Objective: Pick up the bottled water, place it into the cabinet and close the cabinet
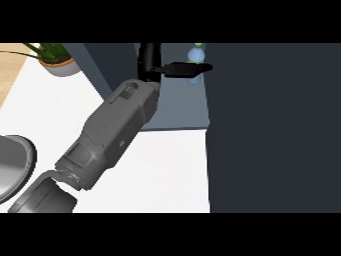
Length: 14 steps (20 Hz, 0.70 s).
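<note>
Pale blue bottled water (196,54) stands upright inside the open cabinet (179,107), near its back. One black hand (179,69) reaches in with fingers in front of the bottle's lower part. On the white surface (158,170) sits a potted plant (55,60).

I see a matt white counter (165,165), with pale wood grain at its far left. The cabinet (276,125) looks smooth, dark and matt. The bottled water (195,55) reads as clear plastic. My forearm (110,135) has a grey, faintly glossy shell; the hand (180,69) is matt black.
</note>
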Each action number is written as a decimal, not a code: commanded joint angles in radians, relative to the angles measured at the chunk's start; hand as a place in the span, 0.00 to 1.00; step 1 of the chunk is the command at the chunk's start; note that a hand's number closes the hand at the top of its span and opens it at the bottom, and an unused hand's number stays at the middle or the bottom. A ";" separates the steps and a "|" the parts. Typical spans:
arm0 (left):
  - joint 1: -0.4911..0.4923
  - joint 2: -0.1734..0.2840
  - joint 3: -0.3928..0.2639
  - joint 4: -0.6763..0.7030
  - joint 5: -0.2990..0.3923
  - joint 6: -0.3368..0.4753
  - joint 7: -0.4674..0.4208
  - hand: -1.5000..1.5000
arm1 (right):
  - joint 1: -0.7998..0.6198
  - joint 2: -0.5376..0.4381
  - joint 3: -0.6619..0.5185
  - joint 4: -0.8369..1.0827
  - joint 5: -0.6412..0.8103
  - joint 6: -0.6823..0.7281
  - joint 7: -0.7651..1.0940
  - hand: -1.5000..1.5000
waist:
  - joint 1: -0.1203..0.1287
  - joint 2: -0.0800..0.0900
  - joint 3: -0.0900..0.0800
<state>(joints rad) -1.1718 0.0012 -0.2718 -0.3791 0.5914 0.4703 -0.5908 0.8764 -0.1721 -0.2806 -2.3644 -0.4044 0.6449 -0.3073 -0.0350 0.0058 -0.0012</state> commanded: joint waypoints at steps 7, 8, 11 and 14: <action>0.155 -0.001 -0.121 -0.308 0.041 -0.019 0.103 0.00 | 0.056 0.013 0.002 -0.160 -0.084 -0.031 0.097 0.00 | 0.036 -0.014 0.000; 0.234 -0.001 -0.180 -0.382 0.060 0.008 0.087 0.00 | 0.011 -0.002 0.002 -0.109 -0.076 -0.040 0.104 0.00 | 0.038 -0.014 0.000; 0.308 0.010 -0.182 -0.487 0.020 0.007 0.125 0.00 | 0.057 0.061 0.043 -0.154 -0.015 -0.028 0.075 0.00 | 0.050 -0.019 0.000; 0.432 -0.001 -0.267 -0.638 0.012 0.059 0.131 0.00 | 0.016 0.027 0.033 -0.114 -0.023 -0.035 0.091 0.00 | 0.053 -0.017 0.000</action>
<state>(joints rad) -0.8658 0.0013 -0.4672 -0.8552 0.6209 0.4960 -0.4836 0.8853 -0.1601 -0.2573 -2.3701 -0.4144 0.6345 -0.2695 0.0076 -0.0094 -0.0011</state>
